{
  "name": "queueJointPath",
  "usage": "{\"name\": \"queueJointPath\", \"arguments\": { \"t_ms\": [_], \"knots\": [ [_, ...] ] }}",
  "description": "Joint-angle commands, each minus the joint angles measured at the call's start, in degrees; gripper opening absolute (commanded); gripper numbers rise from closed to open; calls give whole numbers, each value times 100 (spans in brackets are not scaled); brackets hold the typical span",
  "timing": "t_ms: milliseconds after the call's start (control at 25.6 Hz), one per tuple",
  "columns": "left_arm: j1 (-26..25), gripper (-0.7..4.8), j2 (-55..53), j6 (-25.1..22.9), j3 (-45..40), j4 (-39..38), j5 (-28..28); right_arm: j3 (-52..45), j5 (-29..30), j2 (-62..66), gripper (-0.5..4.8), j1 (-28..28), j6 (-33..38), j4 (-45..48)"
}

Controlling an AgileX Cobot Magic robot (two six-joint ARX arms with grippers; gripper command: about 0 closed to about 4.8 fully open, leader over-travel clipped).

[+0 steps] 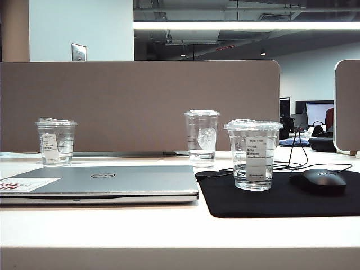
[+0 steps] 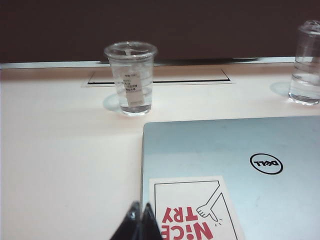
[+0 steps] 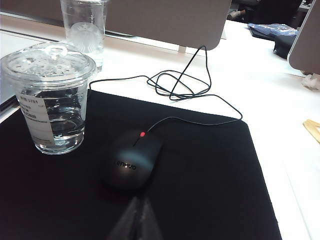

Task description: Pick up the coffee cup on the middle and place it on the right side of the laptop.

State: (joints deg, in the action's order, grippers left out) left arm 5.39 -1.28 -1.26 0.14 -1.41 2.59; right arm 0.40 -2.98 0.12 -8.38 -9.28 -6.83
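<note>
The cup (image 1: 253, 154) stands upright on the black pad (image 1: 281, 197), at 3 o'clock of the closed laptop (image 1: 107, 183), with the mouse (image 1: 322, 180) further out at 3 o'clock. Left end effector (image 2: 140, 222) is pinched almost shut over the laptop's near corner. Right end effector (image 3: 136, 220) is shut and empty, over the pad just short of the mouse.

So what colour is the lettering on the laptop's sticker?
Red, on a white sticker at the laptop lid's corner; clearest in the left wrist view.

Office: desk partitions (image 1: 140, 104), monitors (image 1: 318, 112)
</note>
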Motion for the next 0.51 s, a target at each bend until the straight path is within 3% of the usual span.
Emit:
{"name": "queueJointPath", "arguments": {
  "t_ms": [39,508],
  "knots": [
    [0,-5,-4,20,24,44,20,-33,-7,-7,-5,-2,15,66],
    [2,-5,-4,20,24,17,13,-33,-9,-7,-5,-2,15,63]
  ]
}}
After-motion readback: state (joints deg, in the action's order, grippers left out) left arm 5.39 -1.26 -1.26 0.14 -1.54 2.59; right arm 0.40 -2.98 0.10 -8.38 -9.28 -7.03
